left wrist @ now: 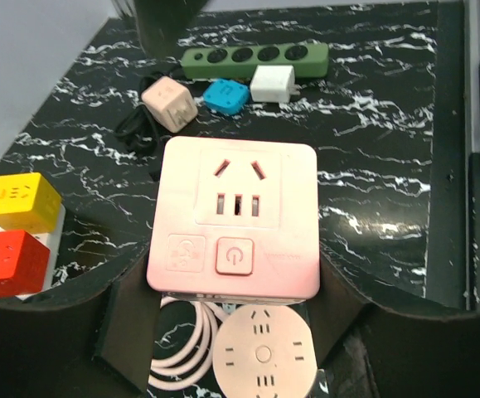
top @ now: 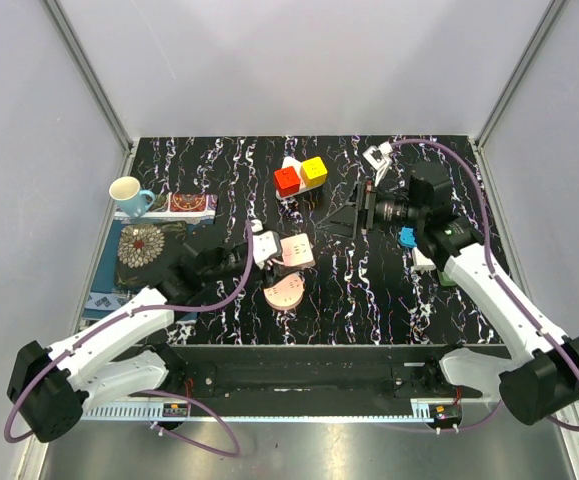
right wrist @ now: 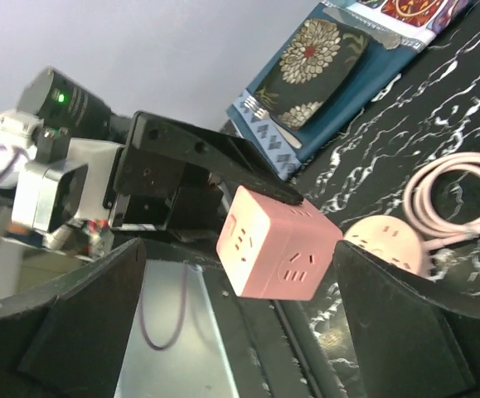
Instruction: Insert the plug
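My left gripper is shut on a pink cube socket and holds it above the table, socket face up. Under it lies a round pink socket with a coiled pink cable. In the top view the cube hangs mid-table. My right gripper is open, its fingers spread wide and pointing at the cube without touching it. A white plug rests against a green power strip further right.
A blue adaptor and a small pale cube with a black cable lie by the strip. Red and yellow cubes sit at the back centre. A mug and patterned cloths occupy the left.
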`<state>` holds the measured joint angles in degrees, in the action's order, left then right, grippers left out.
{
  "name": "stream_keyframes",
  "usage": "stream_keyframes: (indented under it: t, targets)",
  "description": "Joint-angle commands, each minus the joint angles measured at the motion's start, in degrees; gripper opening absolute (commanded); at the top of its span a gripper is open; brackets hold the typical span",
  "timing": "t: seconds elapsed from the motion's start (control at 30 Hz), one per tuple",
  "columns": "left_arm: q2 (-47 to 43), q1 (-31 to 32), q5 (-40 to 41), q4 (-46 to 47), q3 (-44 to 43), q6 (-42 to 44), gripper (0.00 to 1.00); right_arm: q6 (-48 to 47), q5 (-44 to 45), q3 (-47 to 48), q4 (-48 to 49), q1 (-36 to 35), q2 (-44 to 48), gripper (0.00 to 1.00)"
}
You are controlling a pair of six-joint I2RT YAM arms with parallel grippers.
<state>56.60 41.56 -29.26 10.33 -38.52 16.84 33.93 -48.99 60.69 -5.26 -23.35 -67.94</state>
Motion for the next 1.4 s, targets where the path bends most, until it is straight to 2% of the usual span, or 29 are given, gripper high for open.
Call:
stream_keyframes:
  t: [0.0,0.13,0.3,0.73,1.03,1.13,1.27,1.3,1.37]
  targets:
    - [-2.3,0.0,-3.9,-5.7,-4.3,4.1,0.00,-21.1,0.6,4.6,-11.5,-1.0,3.2,1.00]
    - [-2.5,0.0,-6.8,-12.2,-6.8,5.2,0.00,-38.1,3.9,6.5,-19.5,-3.4,5.1,1.00]
    - [-2.1,0.0,-8.6,-16.1,-10.1,5.4,0.00,-51.6,10.3,10.7,-27.7,-10.0,4.1,1.00]
    - [-0.7,0.1,-12.1,-18.9,-13.2,2.3,0.00,-62.1,21.5,17.4,-34.5,-23.7,-2.0,0.97]
    - [-0.9,0.1,-12.6,-19.7,-13.0,2.7,0.00,-65.0,24.0,19.9,-36.3,-27.3,-6.3,0.92]
    - [-0.9,0.1,-12.7,-19.9,-12.9,2.8,0.00,-65.3,23.7,20.7,-37.2,-27.6,-7.1,0.85]
    - [-0.6,0.1,-13.1,-21.0,-13.0,3.9,0.00,-65.8,24.0,21.1,-38.4,-28.1,-8.3,0.70]
    - [-0.5,0.1,-12.9,-21.5,-13.1,4.1,0.00,-65.8,24.2,21.1,-38.9,-28.1,-8.4,0.62]
    - [-0.5,0.1,-12.8,-22.6,-13.1,5.1,0.00,-66.1,24.3,21.1,-39.2,-28.1,-9.0,0.53]
